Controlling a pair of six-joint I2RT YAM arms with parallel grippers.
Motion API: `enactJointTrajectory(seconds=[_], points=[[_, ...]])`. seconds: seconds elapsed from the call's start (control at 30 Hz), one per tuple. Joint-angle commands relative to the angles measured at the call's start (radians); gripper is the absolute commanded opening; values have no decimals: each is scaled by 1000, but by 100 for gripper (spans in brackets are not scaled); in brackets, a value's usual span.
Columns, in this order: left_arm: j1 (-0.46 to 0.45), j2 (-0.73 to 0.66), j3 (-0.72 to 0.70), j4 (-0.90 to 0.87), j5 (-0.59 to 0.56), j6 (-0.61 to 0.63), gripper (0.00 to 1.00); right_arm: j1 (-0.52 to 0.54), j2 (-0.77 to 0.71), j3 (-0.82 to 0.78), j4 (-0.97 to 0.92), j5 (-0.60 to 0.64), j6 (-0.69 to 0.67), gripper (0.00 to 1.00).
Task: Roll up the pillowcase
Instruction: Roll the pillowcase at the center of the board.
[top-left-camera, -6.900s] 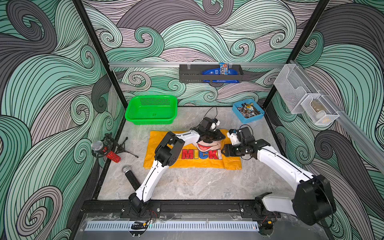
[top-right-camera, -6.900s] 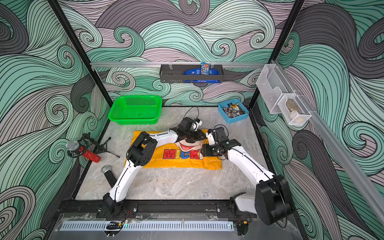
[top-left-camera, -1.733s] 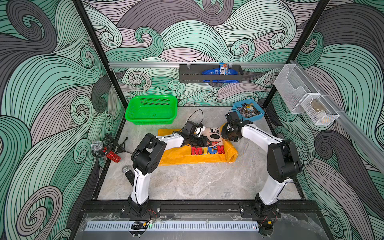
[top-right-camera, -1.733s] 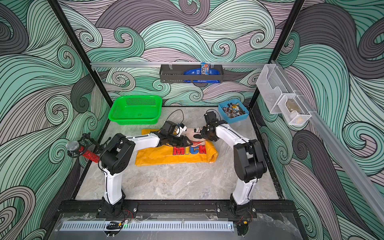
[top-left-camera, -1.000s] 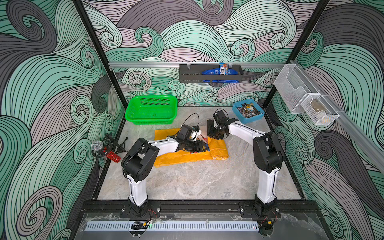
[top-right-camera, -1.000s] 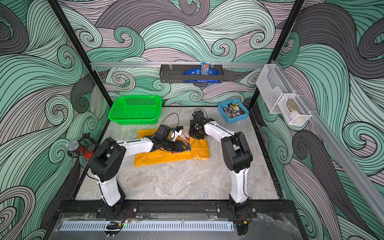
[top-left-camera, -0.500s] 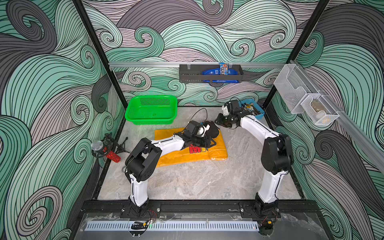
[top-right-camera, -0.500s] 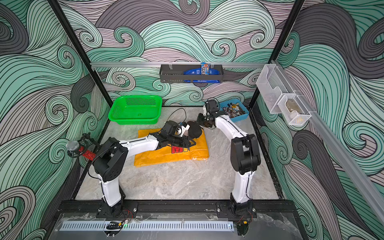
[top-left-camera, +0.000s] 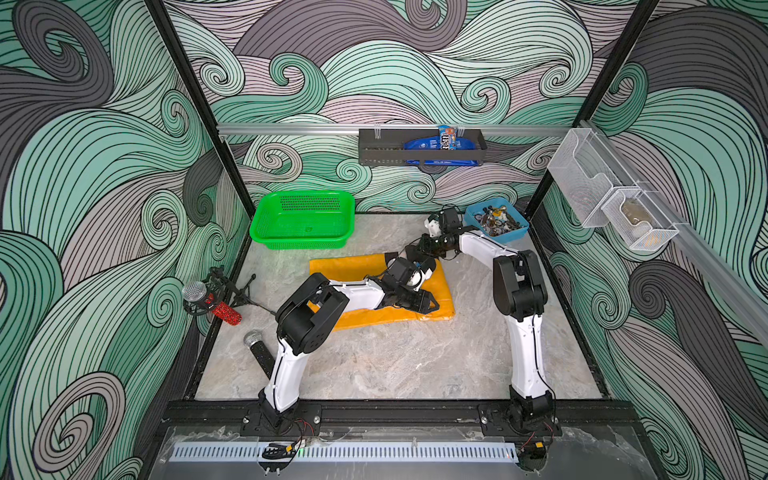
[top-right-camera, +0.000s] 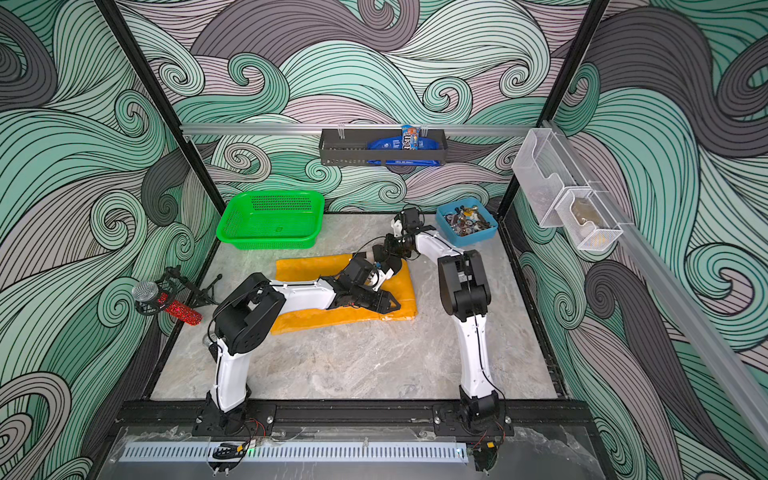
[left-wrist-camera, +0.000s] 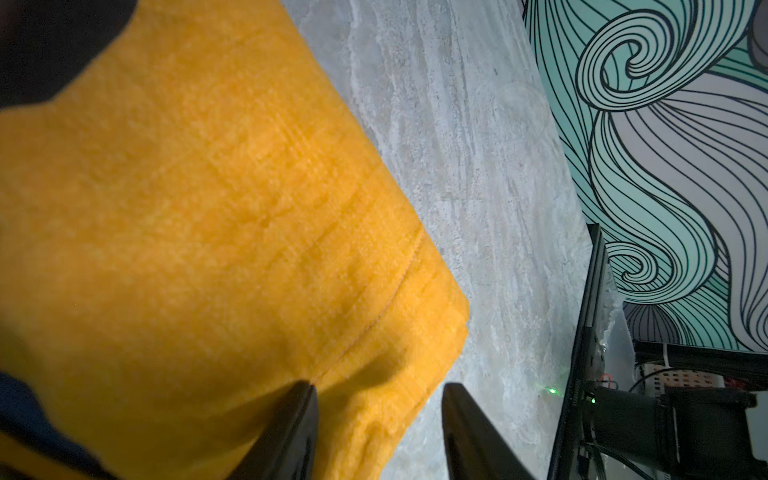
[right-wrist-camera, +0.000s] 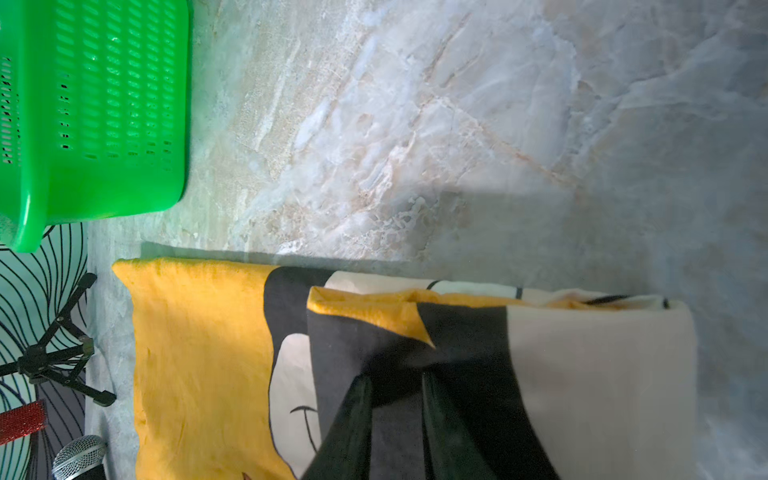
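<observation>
I've got the pillowcase (top-left-camera: 374, 286) lying folded on the marble table (top-left-camera: 386, 357), mustard side up. My left gripper (left-wrist-camera: 378, 432) sits low over its near corner, jaws parted, the corner's hem between the tips, nothing pinched. My right gripper (right-wrist-camera: 397, 419) hovers at the far edge, jaws narrowly apart over the black-and-cream print; I cannot tell whether they pinch cloth. The green basket (right-wrist-camera: 91, 108) sits beyond its tips.
</observation>
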Motion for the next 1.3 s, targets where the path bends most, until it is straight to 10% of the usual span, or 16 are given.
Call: enactJointTrajectory(seconds=[0.0, 0.4, 0.63, 0.87, 1.27], points=[[2, 20, -18, 1, -16, 37, 51, -6, 34, 21, 56, 11, -33, 28], [9, -62, 23, -43, 33, 40, 56, -44, -82, 55, 78, -93, -91, 54], [78, -91, 83, -59, -43, 49, 57, -110, -394, -291, 77, -99, -153, 71], [116, 32, 219, -74, -285, 36, 57, -202, -526, -590, 78, -200, -159, 73], [99, 206, 434, -244, -453, 48, 56, -207, -331, -587, 81, -373, -154, 65]])
